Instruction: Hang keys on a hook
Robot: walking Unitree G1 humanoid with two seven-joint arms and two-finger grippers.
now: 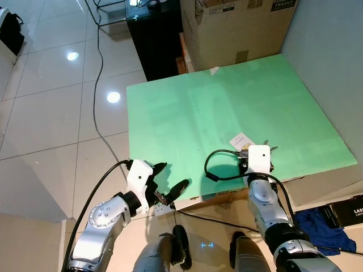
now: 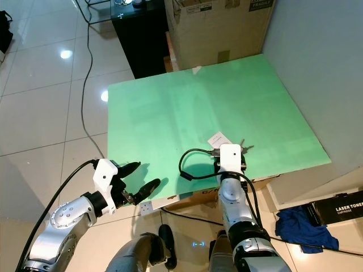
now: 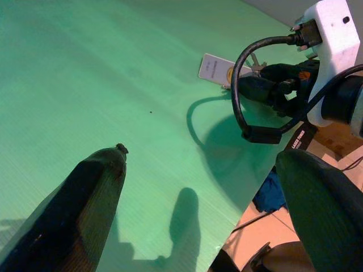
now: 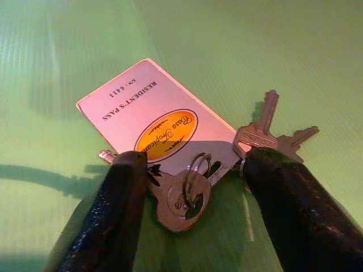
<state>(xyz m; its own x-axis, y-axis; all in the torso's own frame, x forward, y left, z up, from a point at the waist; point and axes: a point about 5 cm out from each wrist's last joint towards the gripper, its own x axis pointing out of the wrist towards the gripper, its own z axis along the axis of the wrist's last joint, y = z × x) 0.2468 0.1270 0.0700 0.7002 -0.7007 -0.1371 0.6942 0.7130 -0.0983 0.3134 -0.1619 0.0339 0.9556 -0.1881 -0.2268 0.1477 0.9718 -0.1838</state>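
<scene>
A: What is hidden or unclear?
B: In the head views the right hand [image 4: 190,187] sits under its white wrist housing, so the keys [image 4: 187,195] barely show there, apart from blades poking out beside the housing. No hook can be made out.

A: State of the right hand?
B: Its fingers [image 4: 122,209] are spread apart, one on each side of the key ring, tips down on the green tabletop [image 1: 227,102]. Whether they touch the keys, I cannot tell. Nothing is lifted.

A: Where do the keys lie?
B: Flat on the tabletop near its edge closest to the robot, at about 5 o'clock on the surface, joined to a white pass card [image 4: 150,113] with an orange oval.

A: Left hand?
B: The left hand [image 1: 170,181] hovers wide apart and empty at the tabletop's 7 o'clock corner.

A: Surroundings?
B: A cardboard box [image 1: 238,28] stands at 12 o'clock and a black cable [image 1: 96,85] runs over the tiled floor [image 1: 45,113] at 9 o'clock.
</scene>
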